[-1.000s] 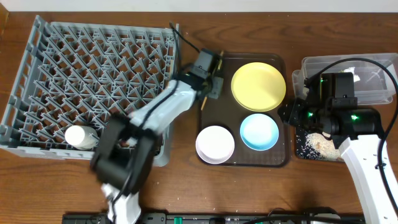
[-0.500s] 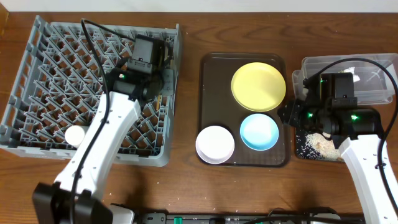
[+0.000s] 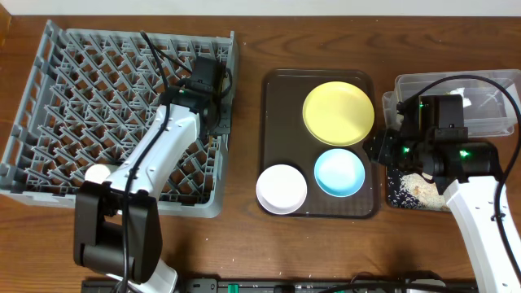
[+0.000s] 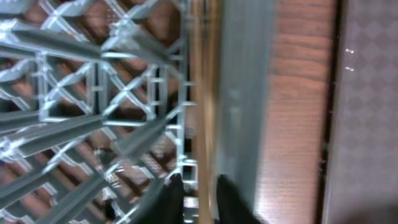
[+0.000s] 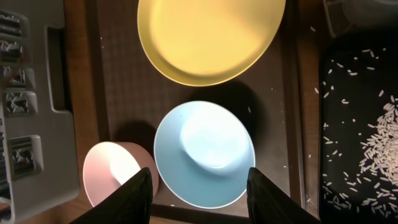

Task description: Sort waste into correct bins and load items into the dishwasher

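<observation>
The left gripper is positioned over the right edge of the grey dish rack. In the left wrist view its jaws stand narrow with a thin tan strip running through the gap; blur prevents confirming whether they grip it. The small white cup sits inside the rack near the lower-left corner in the overhead view. The right gripper hovers above the light-blue bowl, jaws part open and empty. This bowl sits on the dark-brown serving tray, just below the yellow plate and beside the white bowl. Rice crumbs lie in the black tray on the worktop. The clear tub stands just behind that tray.
</observation>
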You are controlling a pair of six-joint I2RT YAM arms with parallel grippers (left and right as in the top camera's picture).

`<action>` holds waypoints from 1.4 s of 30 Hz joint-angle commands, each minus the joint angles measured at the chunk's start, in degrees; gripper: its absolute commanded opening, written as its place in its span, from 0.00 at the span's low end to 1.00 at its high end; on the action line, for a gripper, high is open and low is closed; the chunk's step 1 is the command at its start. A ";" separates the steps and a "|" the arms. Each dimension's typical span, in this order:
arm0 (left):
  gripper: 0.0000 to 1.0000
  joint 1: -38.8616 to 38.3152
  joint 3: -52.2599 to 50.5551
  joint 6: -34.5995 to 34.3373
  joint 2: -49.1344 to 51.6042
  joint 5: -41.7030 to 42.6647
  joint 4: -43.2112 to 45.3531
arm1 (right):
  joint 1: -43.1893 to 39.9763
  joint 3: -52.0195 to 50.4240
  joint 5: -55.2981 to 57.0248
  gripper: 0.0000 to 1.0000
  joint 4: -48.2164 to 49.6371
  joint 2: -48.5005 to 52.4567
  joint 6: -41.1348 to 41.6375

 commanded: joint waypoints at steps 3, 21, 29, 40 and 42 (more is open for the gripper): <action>0.29 0.35 0.17 0.11 -1.25 -0.48 -0.79 | -0.37 0.26 -0.24 0.47 0.09 0.09 -1.07; 0.70 0.35 1.40 0.11 -31.76 2.71 -13.46 | 0.46 5.11 -2.40 0.51 6.05 -5.68 -10.03; 0.89 0.35 1.40 0.11 -48.70 2.73 -16.74 | 4.59 6.91 -2.38 0.75 8.90 -16.55 -12.92; 0.91 0.35 1.40 0.09 -55.54 2.75 -16.74 | 4.63 6.91 -3.48 0.99 1.97 -17.97 -12.07; 0.91 0.35 1.38 0.09 -55.43 2.75 -16.74 | 4.63 6.91 -3.45 0.99 -0.07 -17.97 -10.88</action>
